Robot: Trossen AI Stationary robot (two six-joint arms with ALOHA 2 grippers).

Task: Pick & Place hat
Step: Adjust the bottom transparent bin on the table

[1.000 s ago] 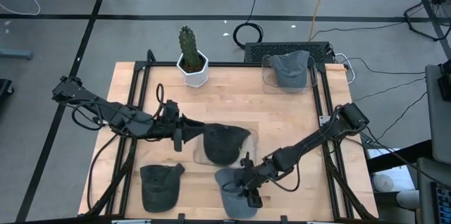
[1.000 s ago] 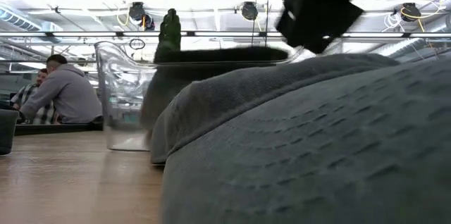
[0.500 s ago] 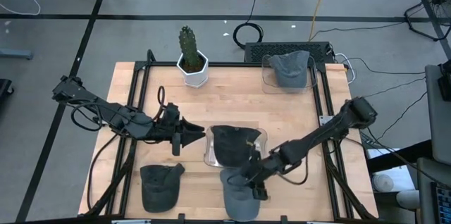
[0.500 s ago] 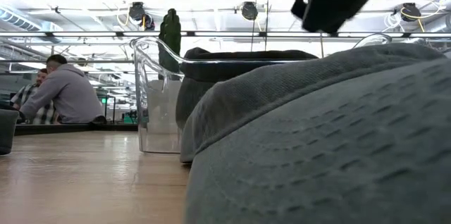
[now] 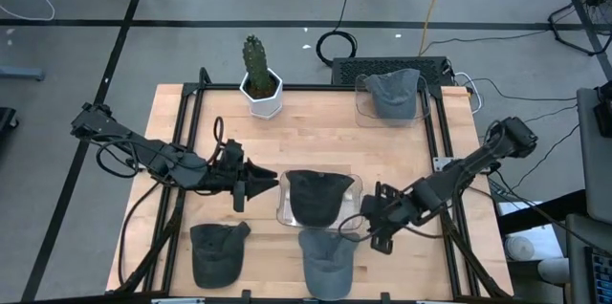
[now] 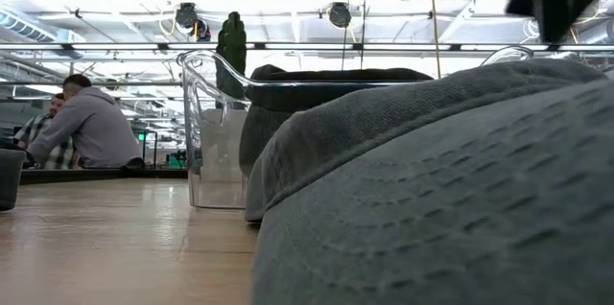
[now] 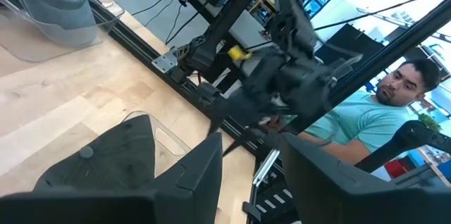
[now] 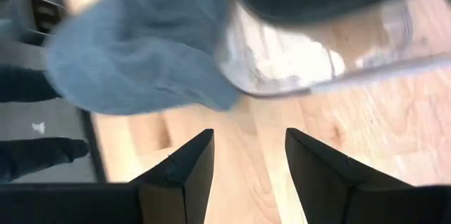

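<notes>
Near the middle of the table (image 5: pixel 382 151), the dark hat (image 5: pixel 316 194) sits inside a clear tray (image 5: pixel 283 210), with a grey hat (image 5: pixel 323 261) just in front of it. Left gripper (image 5: pixel 268 183) hovers right beside the tray's left wall, fingers parted and empty. Right gripper (image 5: pixel 368 225) is off to the tray's right, also spread, holding nothing. Hats look soft, light and floppy, so I'd pinch the stiffer brim or a fold of the crown rather than squash the top.

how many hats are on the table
4: one in the clear stand at the far edge, one in the middle stand, one front left, one front centre. None seems hidden.
</notes>
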